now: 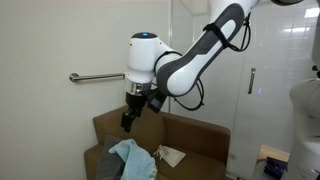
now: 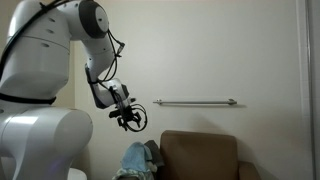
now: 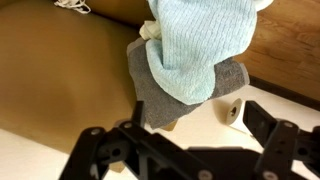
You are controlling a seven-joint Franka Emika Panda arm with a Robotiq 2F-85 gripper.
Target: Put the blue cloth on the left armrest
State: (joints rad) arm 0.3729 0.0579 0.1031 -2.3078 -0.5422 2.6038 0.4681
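Observation:
The light blue cloth [image 1: 132, 156] lies draped over the brown armchair's armrest [image 1: 103, 163], on top of a dark grey cloth [image 1: 110, 166]. It also shows in an exterior view [image 2: 135, 158] and in the wrist view [image 3: 198, 40], where the grey cloth [image 3: 165, 85] sticks out beneath it. My gripper [image 1: 129, 119] hangs open and empty above the cloth, apart from it; it shows in an exterior view [image 2: 131, 119] and its fingers frame the bottom of the wrist view [image 3: 180, 140].
The brown armchair [image 1: 185, 140] stands against a beige wall with a metal grab bar [image 2: 195, 102]. A small white item [image 1: 170, 155] lies on the seat. A glass door [image 1: 245, 90] stands beside the chair. A small white object [image 3: 232, 110] is mounted on the wall.

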